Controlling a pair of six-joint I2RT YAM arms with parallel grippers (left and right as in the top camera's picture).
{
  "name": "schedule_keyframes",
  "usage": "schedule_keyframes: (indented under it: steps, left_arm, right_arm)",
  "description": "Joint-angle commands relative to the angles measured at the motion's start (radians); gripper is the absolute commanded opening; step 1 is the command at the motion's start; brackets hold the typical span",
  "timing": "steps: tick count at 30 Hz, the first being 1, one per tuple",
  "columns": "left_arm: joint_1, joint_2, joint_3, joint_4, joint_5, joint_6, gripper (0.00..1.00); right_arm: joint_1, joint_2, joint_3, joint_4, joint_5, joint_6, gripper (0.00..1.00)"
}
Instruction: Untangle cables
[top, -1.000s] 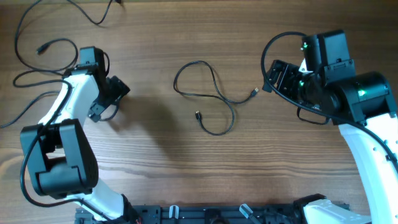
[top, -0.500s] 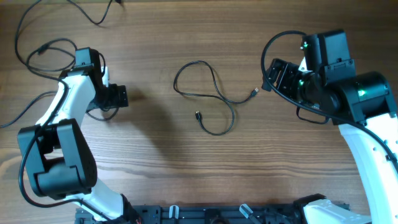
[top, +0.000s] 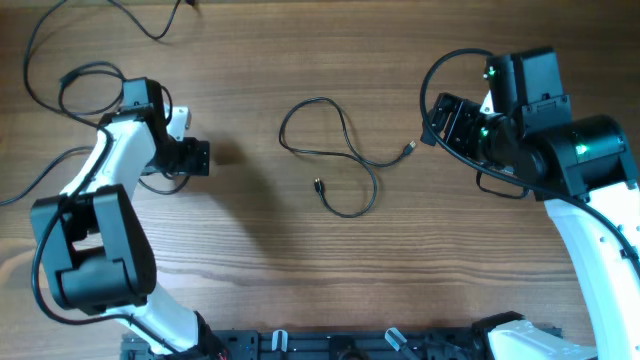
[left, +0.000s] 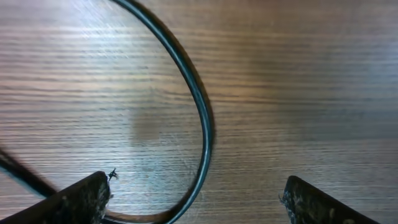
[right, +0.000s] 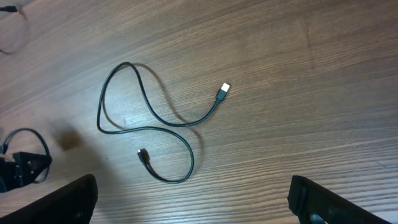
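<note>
My left jaws hang released over the wooden surface (top: 250, 230). A black cord loop (left: 202, 118) lies between them, its ends cut off. One thin black plug-ended cable (top: 335, 160) lies apart at mid-surface. More black cords (top: 70, 85) run off the left edge. My right jaws are released too.

Thin black cable (top: 374, 188) loosely looped, unknotted, plugs free, table centre; other cables (top: 158, 38) sprawled far left.
</note>
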Motion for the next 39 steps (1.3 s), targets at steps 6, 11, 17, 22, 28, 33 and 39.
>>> schedule_keyframes:
  steps: [6,11,17,22,28,33,39]
  left_arm:
    - [0.002,0.035,-0.015,-0.012,0.015,0.016,0.88]
    - [0.002,0.072,-0.015,0.018,-0.031,0.016,0.87]
    - [0.002,0.079,-0.015,0.076,-0.063,0.015,0.78]
    - [0.002,0.085,-0.015,0.098,-0.062,0.011,0.57]
    - [0.002,0.117,-0.015,0.212,0.024,-0.045,0.04]
    - [0.002,0.117,-0.015,0.305,0.035,-0.066,0.04]
    - [0.002,0.117,-0.013,0.37,0.035,-0.154,0.04]
  right_arm:
    - [-0.003,0.008,-0.006,0.025,-0.008,-0.019,1.0]
    - [-0.003,0.008,-0.006,0.027,-0.008,-0.029,1.0]
    - [-0.003,0.008,-0.006,0.033,-0.005,-0.051,1.0]
    - [-0.003,0.008,-0.006,0.027,-0.009,-0.055,1.0]
    - [-0.003,0.008,-0.006,0.016,-0.009,-0.055,1.0]
    - [-0.003,0.008,-0.006,0.016,-0.009,-0.055,1.0]
    - [-0.003,0.008,-0.006,0.014,-0.009,-0.054,1.0]
